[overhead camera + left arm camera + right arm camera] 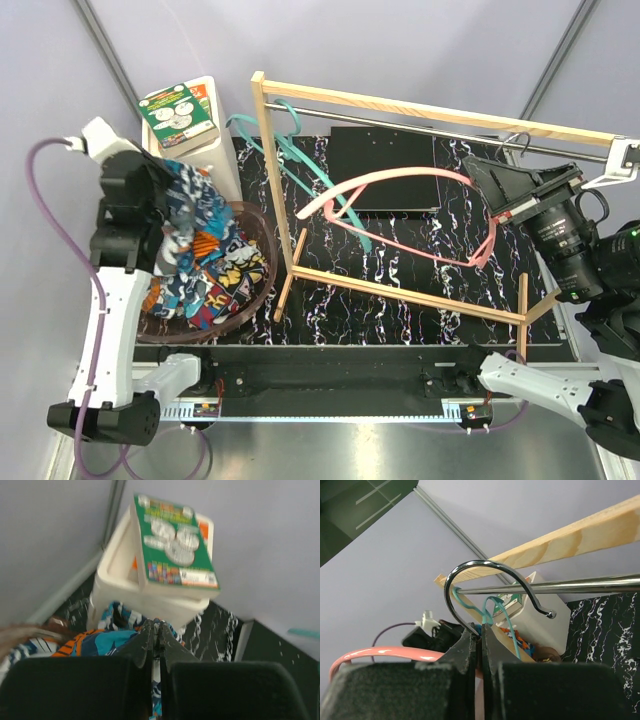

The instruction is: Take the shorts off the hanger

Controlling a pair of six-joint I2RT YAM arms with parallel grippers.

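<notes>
Jaws of my left gripper [156, 628] gripped the teal shorts [102, 642] at nine o'clock, while those of my right gripper [480, 634] clamped the pink hanger [385, 654] at two o'clock.

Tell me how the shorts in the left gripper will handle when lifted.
Likely floppy: the shorts hang crumpled from the left gripper and drape into the brown bowl. Probably light, since a thin pinch of fabric bears them. They may snag on the fabric below.
</notes>
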